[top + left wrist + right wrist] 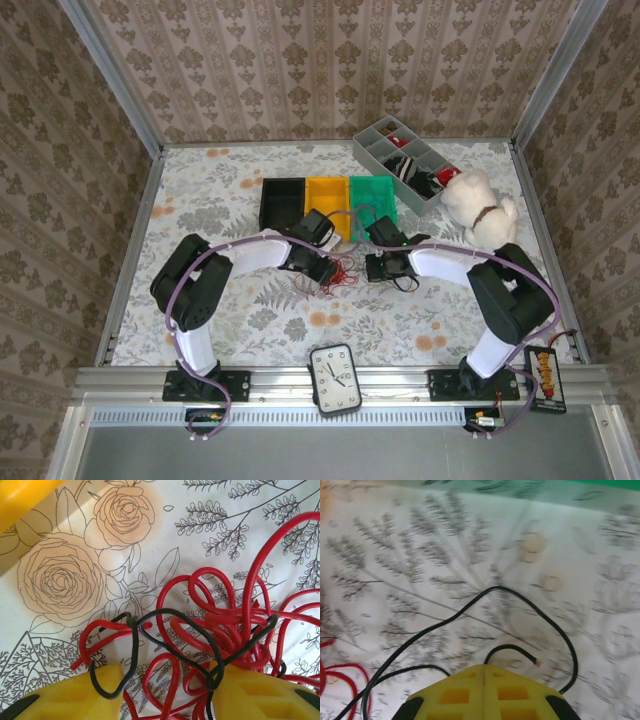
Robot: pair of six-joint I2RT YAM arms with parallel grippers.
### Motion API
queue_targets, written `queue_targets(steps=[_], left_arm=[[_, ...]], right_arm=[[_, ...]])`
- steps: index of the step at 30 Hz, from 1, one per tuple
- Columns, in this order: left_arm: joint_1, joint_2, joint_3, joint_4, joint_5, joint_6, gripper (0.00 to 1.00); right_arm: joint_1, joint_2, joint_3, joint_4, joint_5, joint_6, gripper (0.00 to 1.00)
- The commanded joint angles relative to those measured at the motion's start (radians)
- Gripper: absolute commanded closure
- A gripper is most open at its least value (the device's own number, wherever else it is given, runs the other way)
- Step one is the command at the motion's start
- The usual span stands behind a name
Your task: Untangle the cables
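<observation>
A tangle of red cables [345,275] with a black cable [170,630] threaded through it lies mid-table between my two grippers. My left gripper [167,700] stands open at the tangle's left edge [328,270]. Red and black loops lie between its yellow fingers [75,695] and drape over them. My right gripper [484,672] is shut, its yellow fingers pressed together on a black cable [495,588]. That cable's bare copper-tipped end [536,662] curls out from the fingertips, and its long loop arcs across the cloth. Red cable [332,672] shows at the left edge there.
Black [283,200], yellow [326,195] and green [372,195] bins stand in a row just behind the grippers. A grey divided tray [405,160] and a plush dog [480,205] sit at the back right. A clock [335,378] rests at the near edge.
</observation>
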Motion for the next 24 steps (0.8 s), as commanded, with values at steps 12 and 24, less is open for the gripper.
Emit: queue_targets(steps=[12, 24], left_arm=[[-0.016, 0.042, 0.012, -0.037, -0.015, 0.012, 0.51], [-0.016, 0.049, 0.016, 0.003, -0.01, -0.003, 0.51]], right_arm=[[-0.59, -0.559, -0.13, -0.076, 0.039, 0.161, 1.0], [-0.642, -0.714, -0.085, -0.087, -0.161, 0.062, 1.0]])
